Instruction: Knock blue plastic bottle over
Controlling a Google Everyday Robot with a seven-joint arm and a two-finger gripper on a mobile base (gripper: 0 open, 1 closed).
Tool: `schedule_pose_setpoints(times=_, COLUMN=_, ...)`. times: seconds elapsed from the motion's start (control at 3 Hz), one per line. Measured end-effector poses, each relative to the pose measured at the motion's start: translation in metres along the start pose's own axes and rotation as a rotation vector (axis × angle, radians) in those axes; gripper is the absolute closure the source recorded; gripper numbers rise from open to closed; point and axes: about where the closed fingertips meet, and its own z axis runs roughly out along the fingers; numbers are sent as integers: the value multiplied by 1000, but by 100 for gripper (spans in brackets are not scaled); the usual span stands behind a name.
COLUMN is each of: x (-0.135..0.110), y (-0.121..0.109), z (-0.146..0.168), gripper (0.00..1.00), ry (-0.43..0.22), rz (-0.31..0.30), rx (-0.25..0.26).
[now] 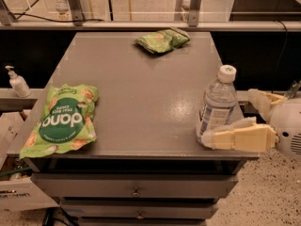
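The blue plastic bottle (217,105) stands upright near the front right corner of the grey table (141,88). It is clear with a white cap and a pale label. My gripper (228,117) comes in from the right at the table's edge, open. Its near cream finger (237,138) lies against the bottle's lower front right side. The far finger (259,100) is behind and to the right of the bottle, apart from it.
A large green chip bag (63,119) lies at the front left of the table. A smaller green bag (162,40) lies at the back. A small white pump dispenser (16,81) stands on a ledge to the left. Drawers sit below the tabletop.
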Motion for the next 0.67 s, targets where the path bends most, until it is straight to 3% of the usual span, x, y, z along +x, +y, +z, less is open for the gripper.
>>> schedule_pose_setpoints(times=0.67, x=32, y=-11, z=50, gripper=0, ry=11, rz=17, rx=-2)
